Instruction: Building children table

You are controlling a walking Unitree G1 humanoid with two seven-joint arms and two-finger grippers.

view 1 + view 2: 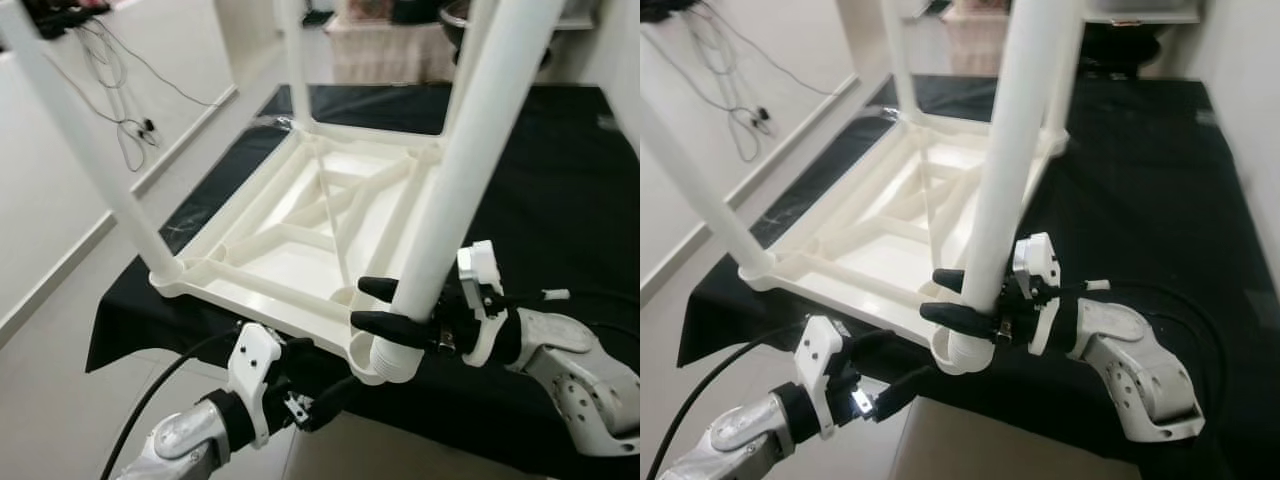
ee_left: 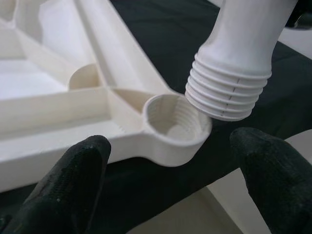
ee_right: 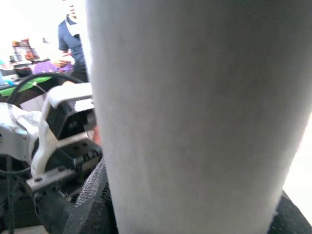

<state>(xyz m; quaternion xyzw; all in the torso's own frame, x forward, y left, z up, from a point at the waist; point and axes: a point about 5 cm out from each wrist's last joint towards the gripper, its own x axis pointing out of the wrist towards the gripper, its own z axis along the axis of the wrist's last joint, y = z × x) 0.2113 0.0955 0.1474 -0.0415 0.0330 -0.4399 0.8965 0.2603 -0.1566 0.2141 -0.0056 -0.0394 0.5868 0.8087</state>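
Right now I see the white plastic tabletop (image 1: 290,240) lying upside down on the black cloth (image 1: 540,170) that covers the work surface, its ribbed underside facing up and its near edge running along the cloth's near edge. Three legs already stand up from its other corners: one at the near left corner (image 1: 90,150) and two at the far corners.

My right gripper (image 1: 378,305) has its two black fingers clamped on the fourth leg (image 1: 470,150), low on the shaft. That leg leans slightly, its threaded end (image 2: 226,92) just above and beside the open threaded socket (image 2: 173,122) at the near right corner, not seated in it.

My left gripper (image 1: 880,390) sits just in front of the surface's near edge, by that same corner. Its fingers (image 2: 73,180) are apart, holding nothing, one to either side of the socket from the left wrist camera.
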